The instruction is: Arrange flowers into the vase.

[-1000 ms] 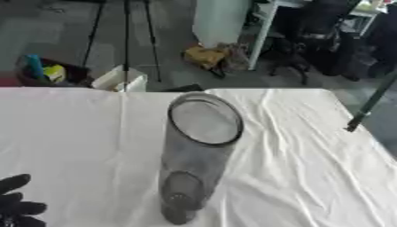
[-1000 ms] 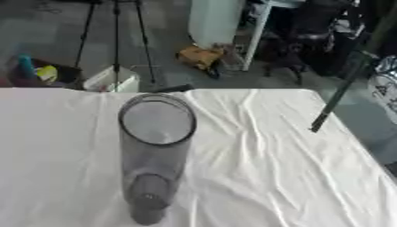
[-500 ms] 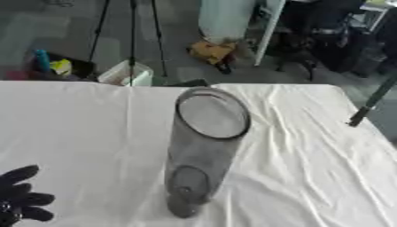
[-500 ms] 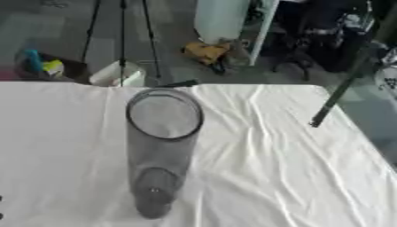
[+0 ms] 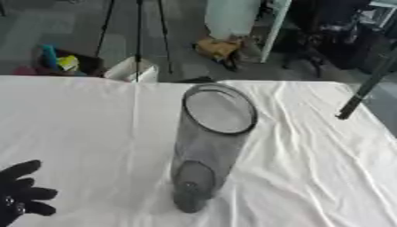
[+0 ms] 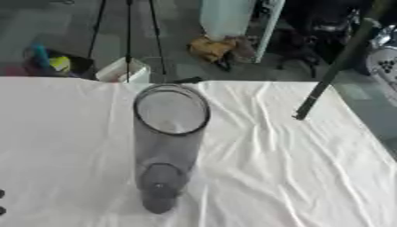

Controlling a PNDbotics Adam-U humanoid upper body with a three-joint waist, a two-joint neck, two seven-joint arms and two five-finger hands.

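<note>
Vase [image 5: 211, 144] stood upright and empty mid-table on the white cloth [image 5: 310, 146] — a flower's stem visible at the right — while the left hand [image 5: 19, 190] rested at the lower-left corner, fingers relaxed, holding nothing.

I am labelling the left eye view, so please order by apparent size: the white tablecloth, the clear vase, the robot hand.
1. White tablecloth, by far the largest.
2. Clear vase, upright at the centre.
3. Left robot hand, smallest, though the lower left corner cuts it off, so only part of it counts.
</note>
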